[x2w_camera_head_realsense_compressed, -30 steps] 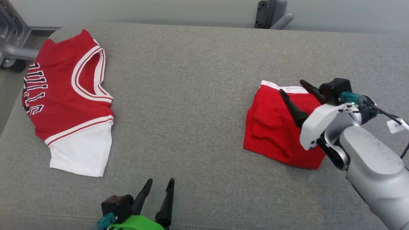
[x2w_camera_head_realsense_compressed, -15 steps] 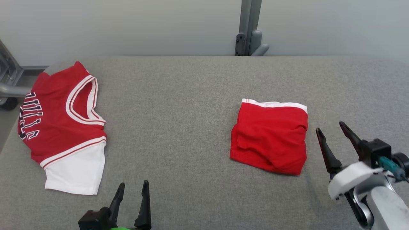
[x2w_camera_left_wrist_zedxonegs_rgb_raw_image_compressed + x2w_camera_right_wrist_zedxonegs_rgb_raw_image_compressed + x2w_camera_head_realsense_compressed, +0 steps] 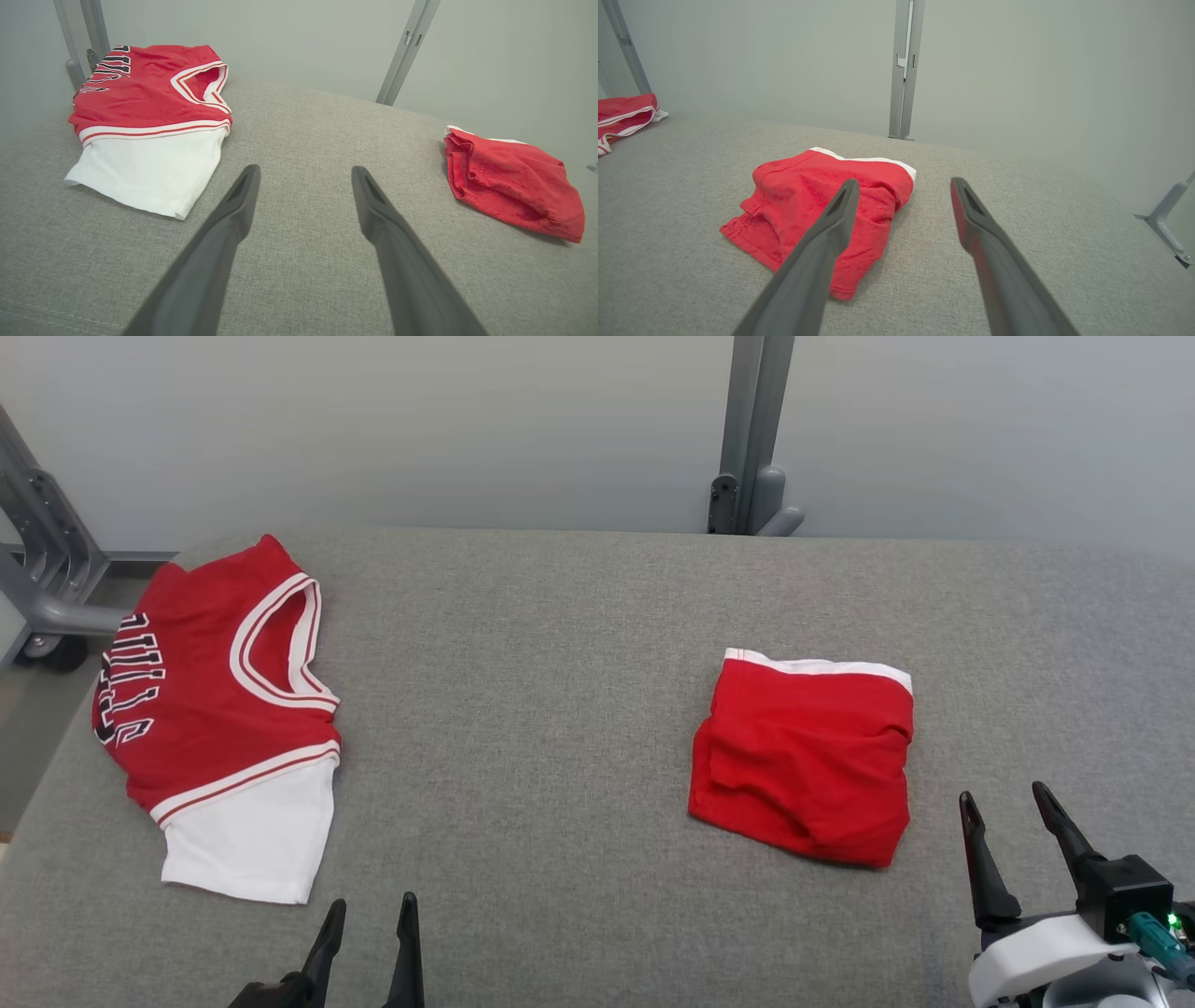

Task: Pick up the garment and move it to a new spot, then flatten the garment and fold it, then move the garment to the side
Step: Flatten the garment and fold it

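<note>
A folded red garment (image 3: 803, 756) with a white band along its far edge lies right of centre on the grey fabric surface (image 3: 541, 709). My right gripper (image 3: 1003, 793) hovers open just off its near right corner, apart from it and holding nothing. From the right wrist the red garment (image 3: 808, 200) sits ahead and left of the open right gripper (image 3: 904, 182). My left gripper (image 3: 372, 903) stands open and empty at the bottom edge. Seen from the left wrist, the open left gripper (image 3: 306, 170) points between the red garment (image 3: 509, 182) and a folded jersey (image 3: 149, 102).
A folded red and white jersey (image 3: 215, 709) with black lettering lies at the left end of the surface. A grey metal post (image 3: 752, 429) rises behind the far edge, and a metal frame (image 3: 37, 569) stands off the left end. A pale wall runs behind.
My right gripper has drawn back off the red garment toward the near right, still open. The head camera has tilted up, so the whole picture has shifted down. The garment lies where it was.
</note>
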